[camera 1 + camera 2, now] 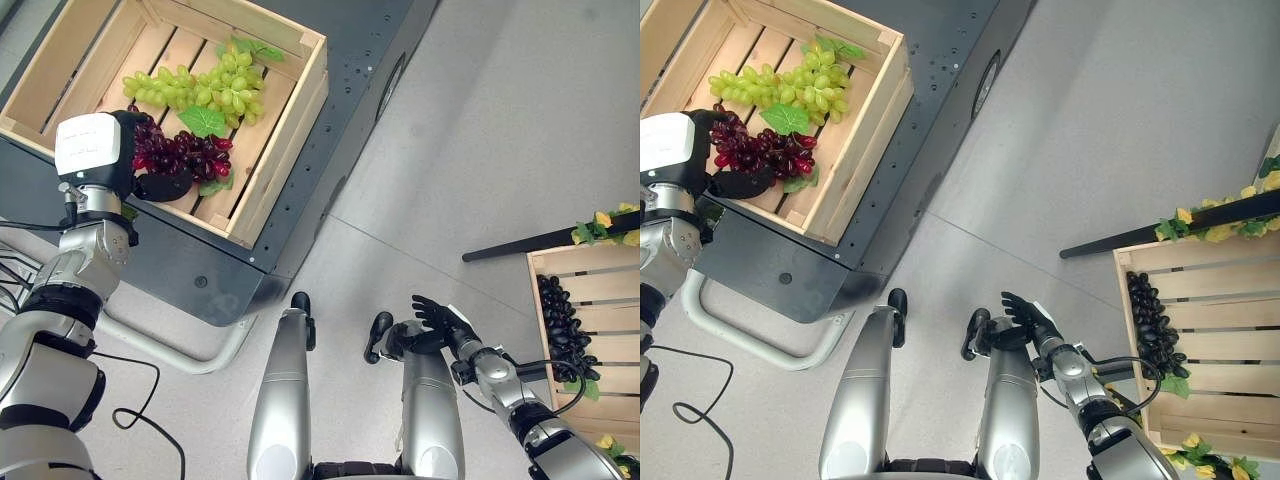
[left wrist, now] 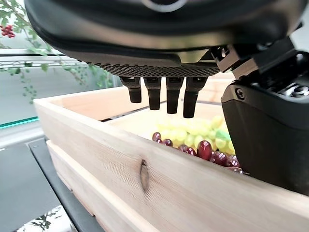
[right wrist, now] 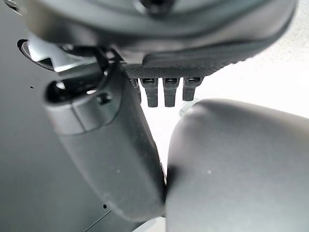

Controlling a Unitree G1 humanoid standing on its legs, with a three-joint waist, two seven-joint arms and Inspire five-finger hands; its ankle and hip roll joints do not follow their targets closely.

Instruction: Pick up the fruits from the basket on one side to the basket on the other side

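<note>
Transfer is part done, by my reading. The right-side crate (image 1: 1230, 350) already holds a bunch of black grapes (image 1: 1152, 325). The left-side crate (image 1: 262, 150) holds two bunches, green grapes (image 1: 205, 85) and red grapes (image 1: 180, 152), so two moves appear left.

The left hand (image 1: 140, 150) hangs over the near wall of the left-side crate, fingers (image 2: 154, 96) straight and spread from the thumb, gripping nothing. The red grapes lie just below and beyond the fingertips; the green grapes lie farther past them.

The right hand (image 1: 435, 322) sits low, well apart from both crates, fingers relaxed, empty.
</note>
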